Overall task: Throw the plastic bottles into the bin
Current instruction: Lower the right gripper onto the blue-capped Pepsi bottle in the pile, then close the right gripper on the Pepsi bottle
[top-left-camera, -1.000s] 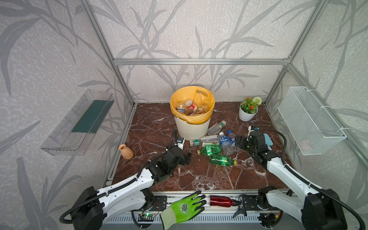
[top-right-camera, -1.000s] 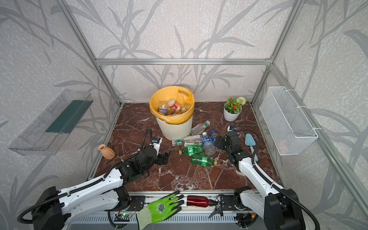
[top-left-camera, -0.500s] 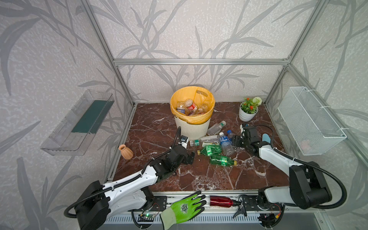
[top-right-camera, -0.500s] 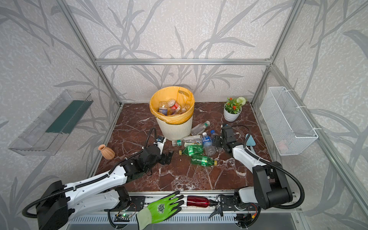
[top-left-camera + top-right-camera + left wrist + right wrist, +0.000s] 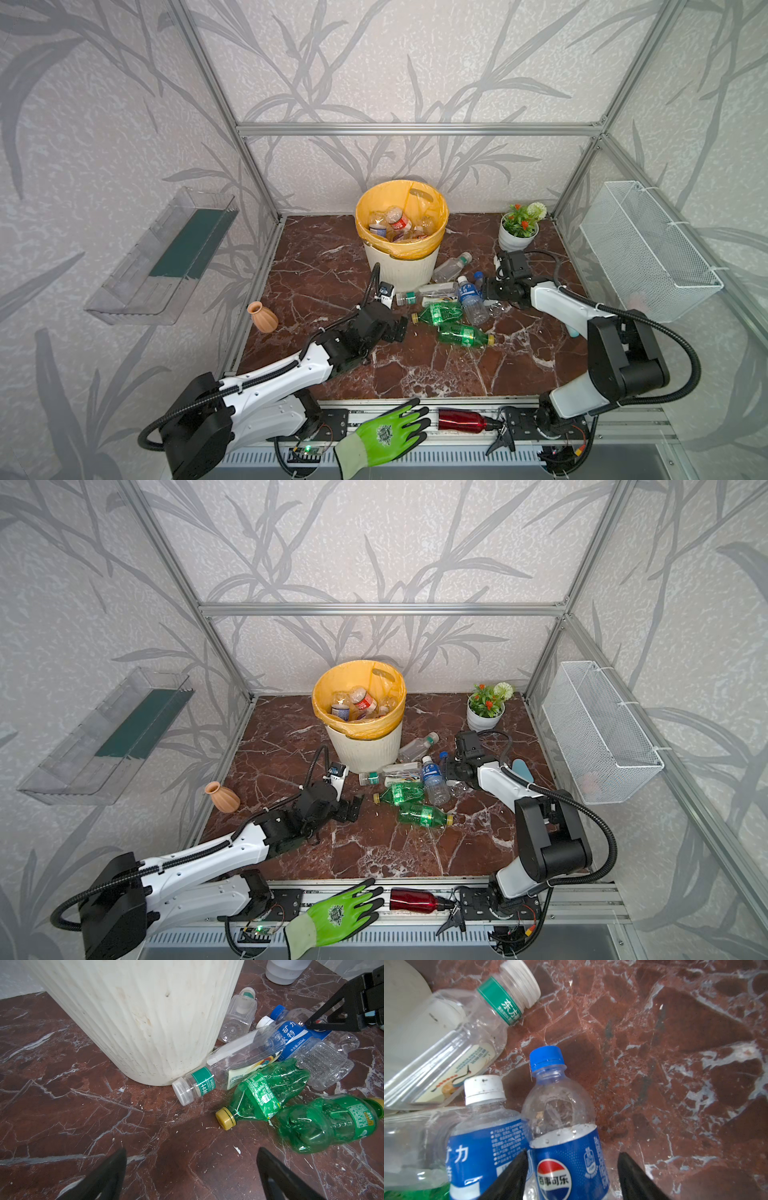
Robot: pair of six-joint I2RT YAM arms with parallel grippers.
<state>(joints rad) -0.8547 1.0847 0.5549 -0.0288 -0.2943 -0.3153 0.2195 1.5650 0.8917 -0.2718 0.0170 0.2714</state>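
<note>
Red-brown marble floor point(image 5: 316, 266) is carrying the whole job. The bin point(image 5: 399, 270) is standing near the back wall, and several bottles point(image 5: 395, 222) are already lying inside its yellow liner. Others are lying in a loose heap on the floor, just right of the bin's foot in both top views.

My right gripper point(image 5: 573, 1153) is reaching into that heap from the right and straddling the Pepsi bottle point(image 5: 562, 1118). It is lying on its side with its blue cap pointing away from my wrist. One finger point(image 5: 515, 1178) is pressing against the label. The other is standing just off the bottle with a sliver of floor showing between, so I am not yet clamping it. The blue-label bottle point(image 5: 483, 1132) is touching the Pepsi bottle on the side away from that free finger, lying parallel with its white cap pointing the same way. Beyond it the banded bottle point(image 5: 446, 1043) is lying against the bin's foot.

My left gripper point(image 5: 191, 1153) is hovering low over bare floor with its jaws spread wide and nothing between them. Ahead of it, apart from both fingers, the near green bottle point(image 5: 270, 1088) is pointing its gold cap my way. The second green bottle point(image 5: 328, 1124) is lying against it. The square bottle point(image 5: 239, 1016) is lying behind the heap, beside the bin wall.
</note>
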